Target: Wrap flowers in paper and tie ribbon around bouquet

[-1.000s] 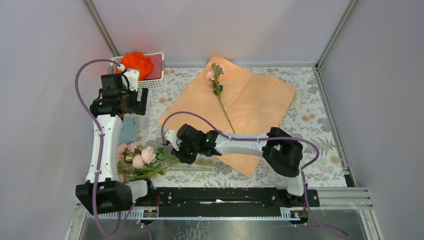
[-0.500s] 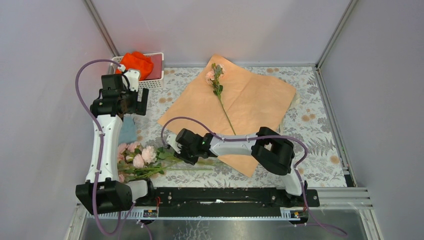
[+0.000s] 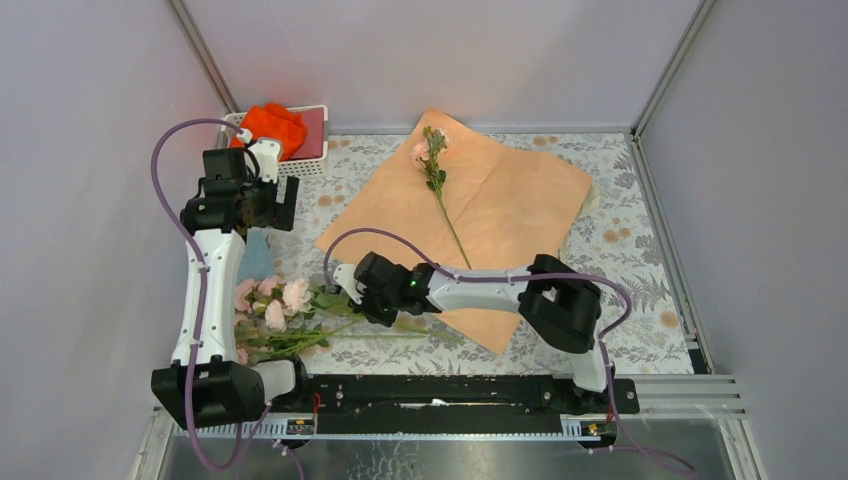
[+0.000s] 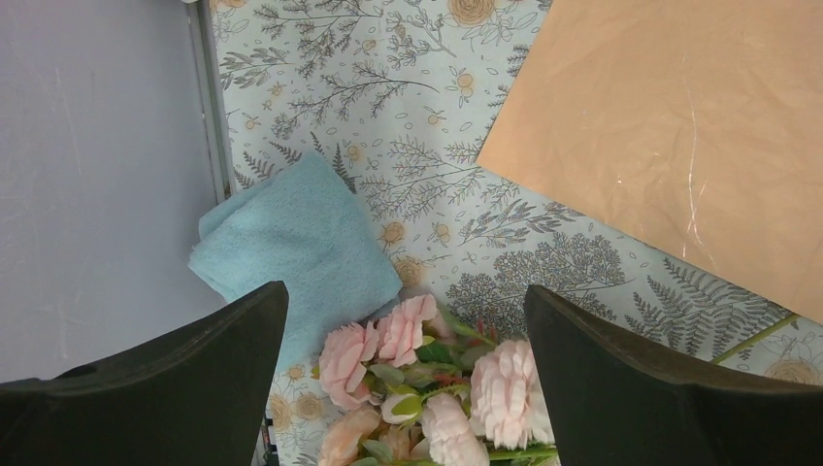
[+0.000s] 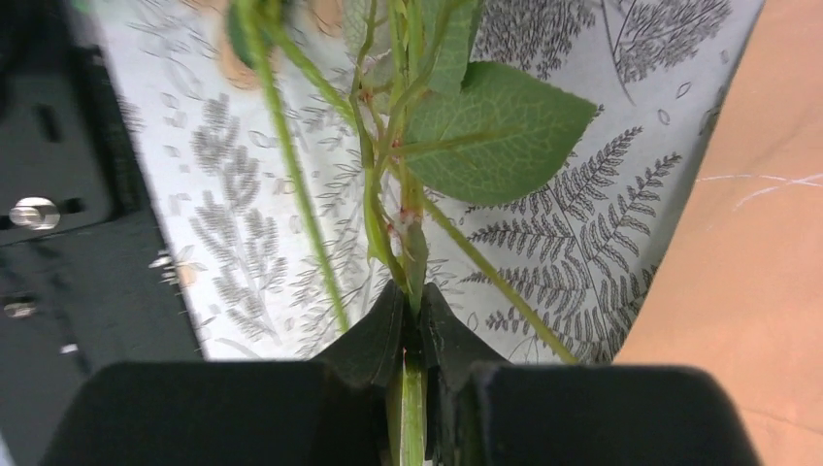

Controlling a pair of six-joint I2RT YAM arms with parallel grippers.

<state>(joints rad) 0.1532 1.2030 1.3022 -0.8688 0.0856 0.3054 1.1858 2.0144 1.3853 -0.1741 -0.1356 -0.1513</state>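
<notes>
You see the paper (image 3: 500, 200) peach-tan face up, the roses (image 3: 275, 305) pale pink on green stems, the tablecloth (image 3: 630, 200) pale blue with grey ferns and tan blossoms, a light blue cloth (image 4: 291, 243), an orange-red cloth (image 3: 272, 128) and a white basket (image 3: 312, 158).

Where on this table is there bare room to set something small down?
Barest is the tablecloth strip between the paper's right edge and the right wall. A smaller patch lies between the white basket and the paper's left edge. Crowded: the near left, where the flowers, blue cloth and the right arm's fingers, shut on a stem, sit together.
</notes>
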